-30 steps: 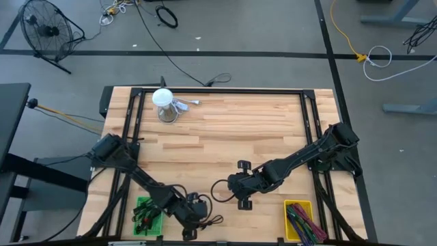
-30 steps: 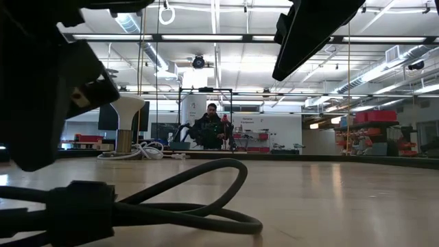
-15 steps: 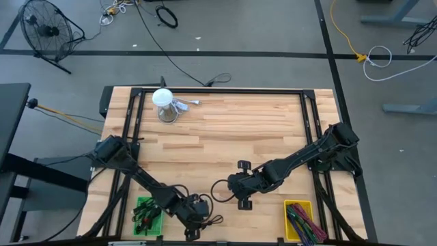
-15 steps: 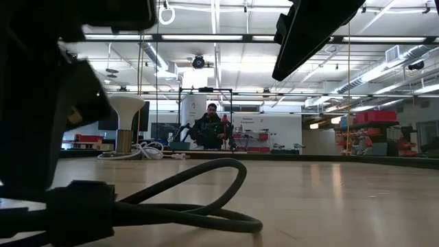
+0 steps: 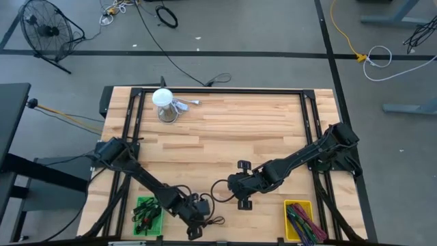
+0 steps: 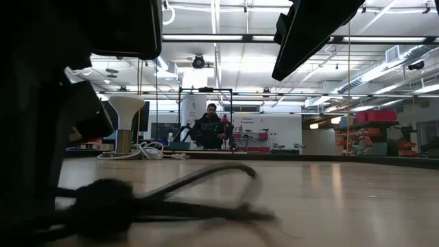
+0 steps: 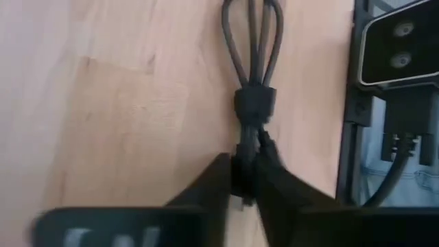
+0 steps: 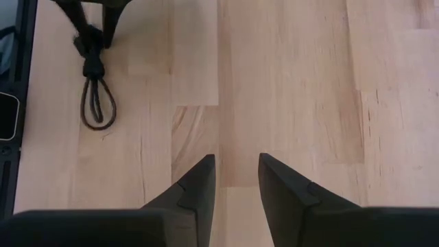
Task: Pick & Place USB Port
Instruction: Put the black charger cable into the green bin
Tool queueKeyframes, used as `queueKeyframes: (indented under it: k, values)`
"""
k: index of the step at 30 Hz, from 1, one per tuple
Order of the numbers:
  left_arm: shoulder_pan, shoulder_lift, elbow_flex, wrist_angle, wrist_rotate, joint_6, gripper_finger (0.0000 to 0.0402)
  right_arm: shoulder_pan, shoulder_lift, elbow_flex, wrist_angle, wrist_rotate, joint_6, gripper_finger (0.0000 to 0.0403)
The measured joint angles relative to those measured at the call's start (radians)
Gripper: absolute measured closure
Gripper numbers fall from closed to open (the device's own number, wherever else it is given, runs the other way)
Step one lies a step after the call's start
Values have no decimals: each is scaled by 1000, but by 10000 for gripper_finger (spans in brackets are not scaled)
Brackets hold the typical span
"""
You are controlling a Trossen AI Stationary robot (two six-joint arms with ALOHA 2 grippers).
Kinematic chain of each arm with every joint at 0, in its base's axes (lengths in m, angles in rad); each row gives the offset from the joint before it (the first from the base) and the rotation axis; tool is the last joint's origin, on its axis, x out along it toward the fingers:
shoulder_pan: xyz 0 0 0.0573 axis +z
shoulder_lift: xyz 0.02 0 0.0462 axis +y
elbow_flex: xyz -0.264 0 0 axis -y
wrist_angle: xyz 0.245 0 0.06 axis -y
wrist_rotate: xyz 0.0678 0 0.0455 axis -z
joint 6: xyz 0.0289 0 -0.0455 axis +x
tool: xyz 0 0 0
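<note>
Left gripper (image 7: 245, 180) at bottom centre of high view, fingers pinched on end of coiled USB cable (image 7: 251, 103). Right gripper (image 8: 236, 180) mid-frame, half open, empty. Risk: thin grip near bundle end (cable blurred in low view), possible slip or uncoiling on lift.

Pale planked-wood worktop (image 5: 225, 130), smooth satin finish w/ visible grain; matt black rubbery cable (image 7: 251, 75) on it, matt dark plastic pincer (image 7: 245, 180) fingers closed round it.

Wooden table (image 5: 225, 130) — looped cable (image 5: 217, 220), bins (image 5: 299, 220)
</note>
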Motion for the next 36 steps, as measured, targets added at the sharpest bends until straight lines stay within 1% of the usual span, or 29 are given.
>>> queueKeyframes:
  k: [2, 3, 7, 15, 18, 20, 26, 29, 32, 36]
  values:
    - [1, 1, 0, 5, 18, -1, 377, 0, 0, 0, 0, 0, 0, 292]
    - [1, 2, 0, 9, 23, -2, 384, 0, 0, 0, 0, 0, 0, 292]
    - [0, 3, 0, 22, 18, -2, 391, 0, 0, 0, 0, 0, 0, 292]
    - [-7, -5, -2, 19, 8, -21, 391, 0, 0, 0, -5, 0, 0, 292]
    - [-19, -30, -5, -33, 11, -26, 391, 0, 0, 0, -6, 0, 0, 292]
    - [-33, -64, -6, -97, -10, -39, 391, 0, 0, 0, -13, 0, 0, 292]
    - [-101, -186, -5, -279, -130, -163, 391, 0, 0, 0, -30, 0, 0, 292]
    - [-158, -246, -5, -361, -180, -262, 391, 0, 0, 0, -35, 0, 0, 292]
    - [-229, -288, -4, -462, -203, -400, 391, 0, 0, 0, -37, 0, 0, 292]
    - [-334, -318, -4, -549, -226, -603, 391, 0, 0, 0, -37, 1, 0, 292]
